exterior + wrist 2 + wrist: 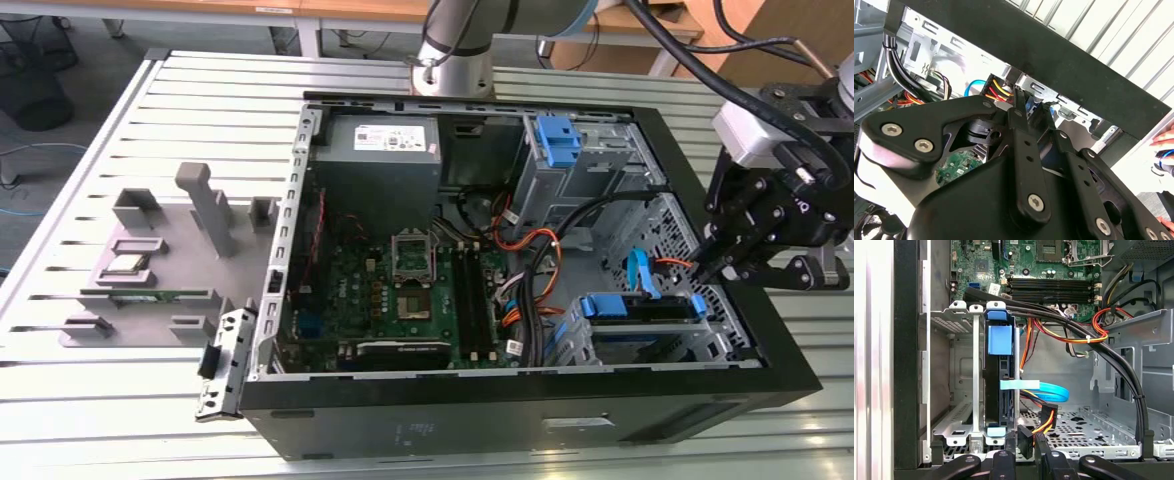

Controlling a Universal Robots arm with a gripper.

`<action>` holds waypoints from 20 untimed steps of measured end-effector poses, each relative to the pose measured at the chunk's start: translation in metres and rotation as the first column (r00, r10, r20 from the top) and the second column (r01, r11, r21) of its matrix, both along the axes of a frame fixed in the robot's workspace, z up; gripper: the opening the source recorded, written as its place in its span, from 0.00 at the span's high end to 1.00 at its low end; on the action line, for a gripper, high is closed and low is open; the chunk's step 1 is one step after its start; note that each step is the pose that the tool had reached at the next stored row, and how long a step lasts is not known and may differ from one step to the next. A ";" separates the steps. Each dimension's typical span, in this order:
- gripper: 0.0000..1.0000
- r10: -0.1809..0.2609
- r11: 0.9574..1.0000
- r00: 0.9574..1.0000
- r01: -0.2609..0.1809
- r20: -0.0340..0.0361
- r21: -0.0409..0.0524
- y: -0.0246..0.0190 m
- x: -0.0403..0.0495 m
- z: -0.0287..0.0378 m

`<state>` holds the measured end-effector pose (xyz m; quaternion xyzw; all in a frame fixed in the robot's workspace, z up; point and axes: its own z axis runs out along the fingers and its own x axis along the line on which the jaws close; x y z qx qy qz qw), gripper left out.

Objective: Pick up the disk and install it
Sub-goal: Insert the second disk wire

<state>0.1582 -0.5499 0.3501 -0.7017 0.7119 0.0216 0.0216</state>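
Observation:
The disk (996, 390) stands on edge in the metal drive cage (961, 315) of the open computer case, with its blue bracket tab (1000, 340) toward the motherboard. In the exterior view the disk (641, 308) sits in the cage at the case's right front. My gripper (1025, 447) is just outside the cage's open end, and its fingers sit on both sides of a black power connector (1025, 439) with red, yellow and black wires. My gripper (710, 270) hangs over the case's right wall in the exterior view. In the second wrist view the fingertips (1019, 112) lie close together.
A blue flat data cable (1046, 390) and black cable bundles (1114, 365) cross the bay beside the cage. Another blue bracket (557, 140) sits in the upper bay. Grey fixtures and a green circuit strip (147, 295) lie on the table at the exterior view's left. A hand (1165, 142) shows beyond the case.

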 end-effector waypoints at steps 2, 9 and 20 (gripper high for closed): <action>0.71 0.000 1.000 1.000 0.000 0.000 0.000 0.0000 -0.0005 -0.0002; 0.71 0.000 1.000 1.000 0.000 0.000 0.000 0.0000 -0.0019 -0.0012; 0.83 0.000 1.000 1.000 0.000 0.000 0.000 0.0000 -0.0019 -0.0017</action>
